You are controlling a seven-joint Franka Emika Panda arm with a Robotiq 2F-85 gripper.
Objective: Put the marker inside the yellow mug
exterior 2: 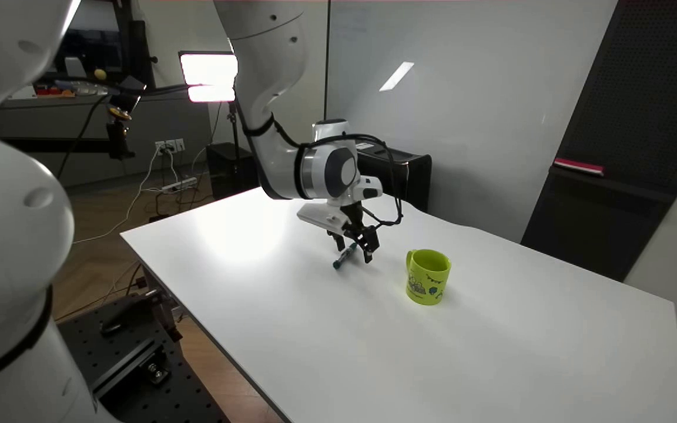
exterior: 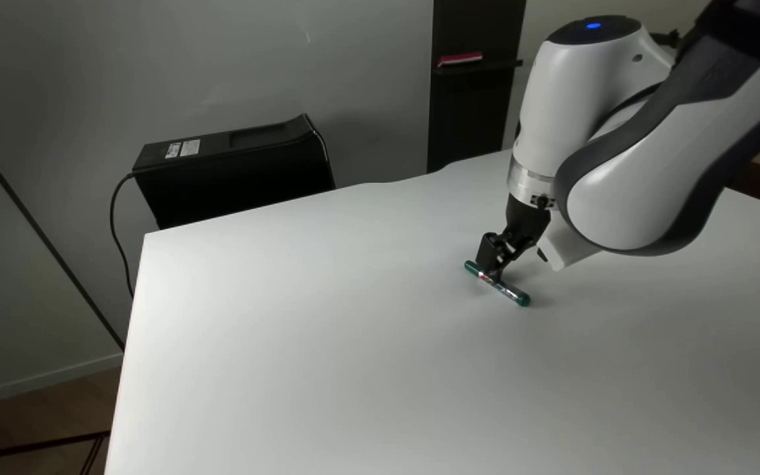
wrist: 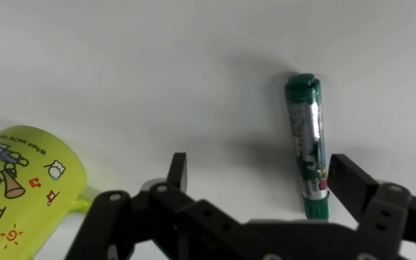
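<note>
The table has a smooth top that throws back a soft glare in an exterior view. On the table, the mug looks like glazed ceramic, glossy, with flat printed drawings. Also on the table, the marker has a shiny, metallic-looking barrel and smooth, plastic-looking ends, one finely ribbed. Above the table, the arm wears a smooth, glossy shell with a ring of bare metal, while the gripper is matt. Beyond the table, the box looks like plastic with a low sheen and carries paper-like labels; the wall is smooth and faintly reflective. Below the table, the floor looks like wood.
</note>
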